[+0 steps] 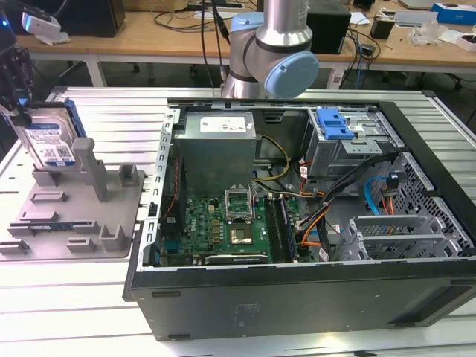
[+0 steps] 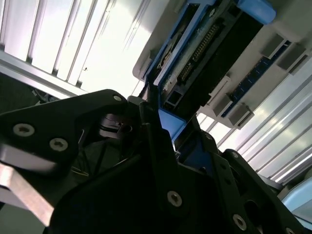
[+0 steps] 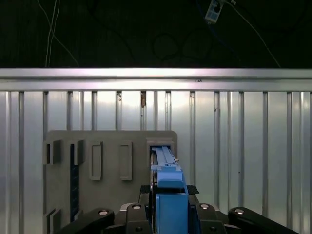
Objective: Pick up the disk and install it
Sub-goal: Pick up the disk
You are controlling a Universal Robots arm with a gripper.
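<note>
Our gripper (image 3: 171, 192) was pinching the disk (image 1: 50, 137) by its blue rail (image 3: 163, 158), upright in the grey holder (image 1: 82, 223); pick-up stage, we judged, calling for a straight lift from its slot.

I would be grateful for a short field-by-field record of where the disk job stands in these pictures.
disk: upright in the grey holder, at the exterior view's left
gripper: at the disk's blue-framed top edge
computer case: open, lying on the slatted table, beside the holder
install: not yet done; the disk is outside the case
</note>
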